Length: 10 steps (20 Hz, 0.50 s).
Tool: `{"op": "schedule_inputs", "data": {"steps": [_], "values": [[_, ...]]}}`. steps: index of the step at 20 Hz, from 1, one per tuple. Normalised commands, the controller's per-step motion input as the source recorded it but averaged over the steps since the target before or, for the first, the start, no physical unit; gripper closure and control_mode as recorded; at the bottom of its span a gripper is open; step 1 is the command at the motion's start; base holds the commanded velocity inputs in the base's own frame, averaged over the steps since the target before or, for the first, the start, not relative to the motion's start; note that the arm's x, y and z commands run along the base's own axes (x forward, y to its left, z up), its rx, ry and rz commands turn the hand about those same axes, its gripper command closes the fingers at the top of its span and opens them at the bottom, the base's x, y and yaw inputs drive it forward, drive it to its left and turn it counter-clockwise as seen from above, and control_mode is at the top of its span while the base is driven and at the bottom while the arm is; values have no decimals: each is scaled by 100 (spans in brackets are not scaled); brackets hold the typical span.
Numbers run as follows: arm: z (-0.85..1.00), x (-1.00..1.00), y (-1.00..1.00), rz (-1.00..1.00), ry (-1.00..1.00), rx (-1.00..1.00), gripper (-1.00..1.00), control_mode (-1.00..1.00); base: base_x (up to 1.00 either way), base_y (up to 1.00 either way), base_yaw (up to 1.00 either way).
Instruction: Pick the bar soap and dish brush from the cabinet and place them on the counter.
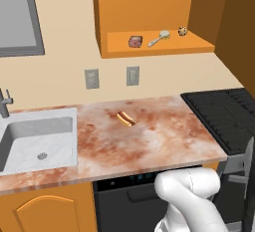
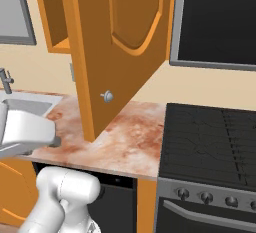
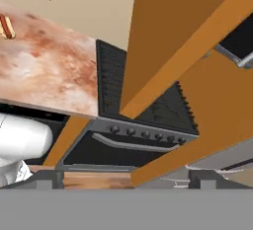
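Your gripper [image 3: 123, 177] stood fully open and empty, low beside the orange-brown wooden cabinet [image 1: 149, 7]. The reddish-pink bar soap [image 1: 135, 41] and pale dish brush [image 1: 159, 38] lay on its shelf; you needed to rise clear of the open door [image 2: 120, 42] first.

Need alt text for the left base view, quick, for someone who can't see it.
The open cabinet holds the bar soap, the dish brush and a small speckled ball on its shelf. Below, a hot dog lies on the counter between sink and stovetop.

text: none legible | labels: none | brands: none | numbers: none | signs: none
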Motion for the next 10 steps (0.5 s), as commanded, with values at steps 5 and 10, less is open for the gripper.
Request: {"op": "schedule_inputs", "data": {"steps": [5, 10], "values": [[0, 6, 30, -4, 7, -14, -100, -100, 0, 0, 0], [0, 18, 26, -2, 8, -16, -100, -100, 0, 0, 0]]}}
